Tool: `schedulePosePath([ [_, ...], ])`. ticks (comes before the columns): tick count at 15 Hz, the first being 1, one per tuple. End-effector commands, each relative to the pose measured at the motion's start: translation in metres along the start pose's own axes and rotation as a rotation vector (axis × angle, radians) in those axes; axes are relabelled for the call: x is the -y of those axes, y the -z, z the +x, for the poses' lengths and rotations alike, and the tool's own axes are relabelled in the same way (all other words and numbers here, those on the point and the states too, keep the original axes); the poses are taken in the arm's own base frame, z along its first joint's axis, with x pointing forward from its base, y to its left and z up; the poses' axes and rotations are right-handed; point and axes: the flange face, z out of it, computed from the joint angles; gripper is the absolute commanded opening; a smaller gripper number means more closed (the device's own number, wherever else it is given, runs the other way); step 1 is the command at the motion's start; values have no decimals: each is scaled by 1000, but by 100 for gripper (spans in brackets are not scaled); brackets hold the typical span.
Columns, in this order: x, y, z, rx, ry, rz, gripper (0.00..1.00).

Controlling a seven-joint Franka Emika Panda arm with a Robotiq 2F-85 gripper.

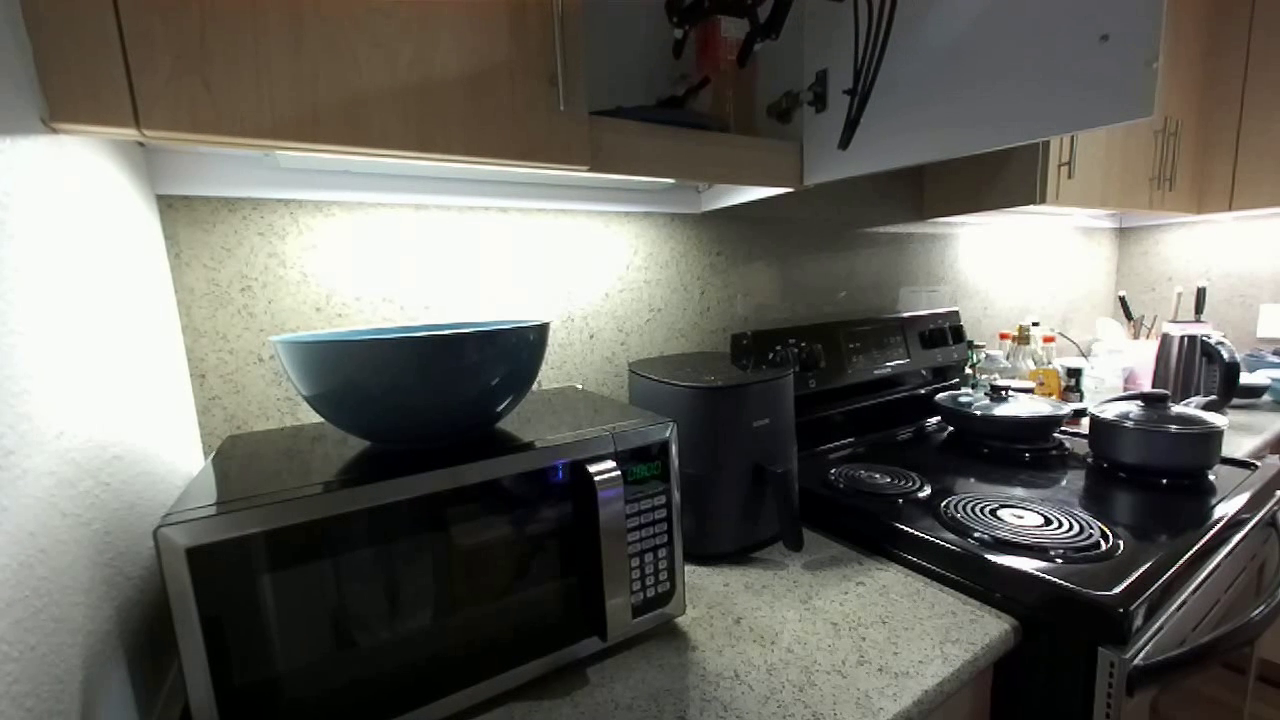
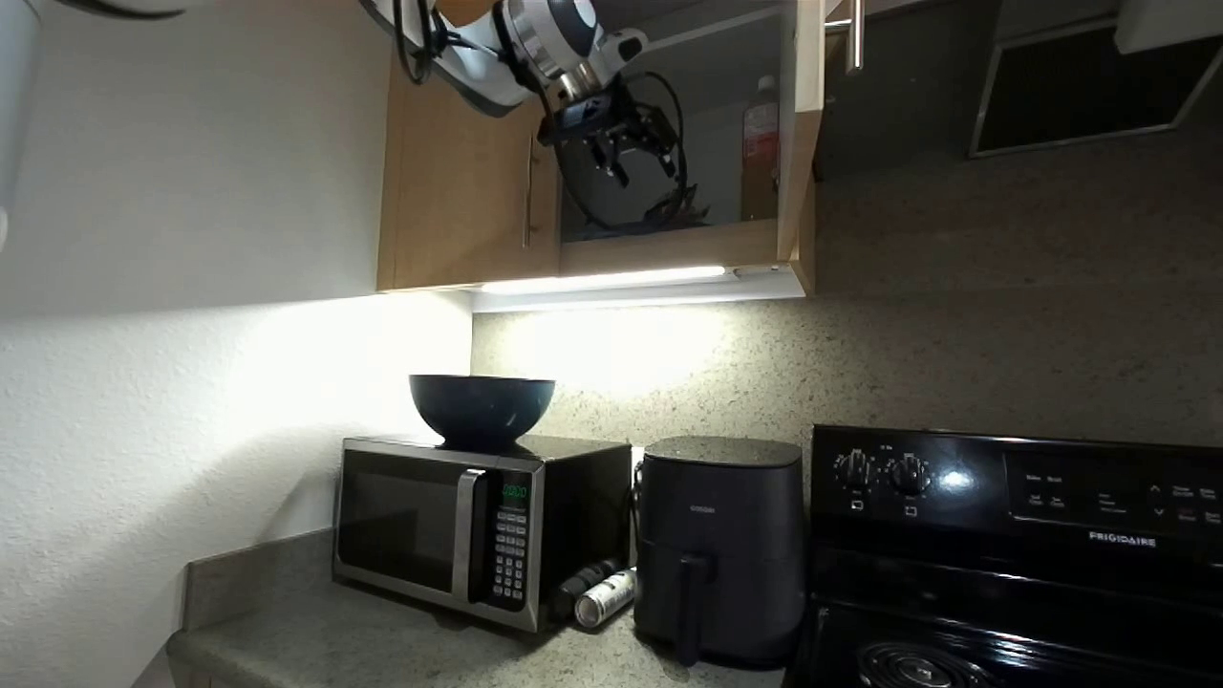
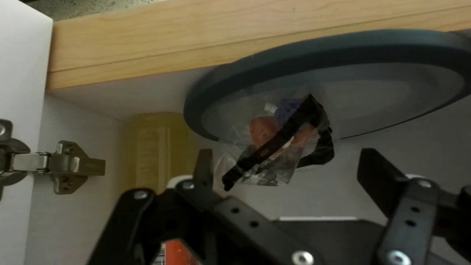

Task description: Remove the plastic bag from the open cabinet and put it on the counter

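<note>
Your arm (image 2: 549, 43) slants down at the open cabinet (image 2: 669, 247), its fingers (image 3: 377, 182) parted wide before the clear plastic bag (image 3: 281, 134).

Can't make out what's in the bag (image 3: 274, 138), just some orange and purple through the plastic, and it's too small and dark in both exterior views. The gripper (image 1: 712, 50) gets chopped by the top edge in an exterior view. In the wrist view the disc (image 3: 312, 55) runs off the right side, the yellow jug (image 3: 147, 151) is partly behind the gripper, and some red thing (image 3: 178, 254) is cut off at the bottom, no clue what. The stove (image 2: 955, 564) is cropped in both exterior views.
</note>
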Motion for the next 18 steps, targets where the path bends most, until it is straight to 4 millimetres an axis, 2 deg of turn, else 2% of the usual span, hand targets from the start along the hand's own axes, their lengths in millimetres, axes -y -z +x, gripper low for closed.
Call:
schedulePosePath([
  [1, 6, -23, 18, -43, -21, 39, 100],
  [3, 8, -32, 23, -48, -27, 49, 100],
  [5, 10, -38, 26, -45, -33, 56, 74],
  [9, 15, -40, 29, -35, -38, 69, 47],
  [10, 16, -40, 29, -33, -33, 75, 61],
  [11, 17, -40, 29, -32, -25, 70, 86],
  [13, 18, -39, 28, -29, -20, 54, 89],
  [15, 18, -41, 25, -15, -15, 41, 98],
  [18, 17, -50, 20, 24, -9, 23, 100],
])
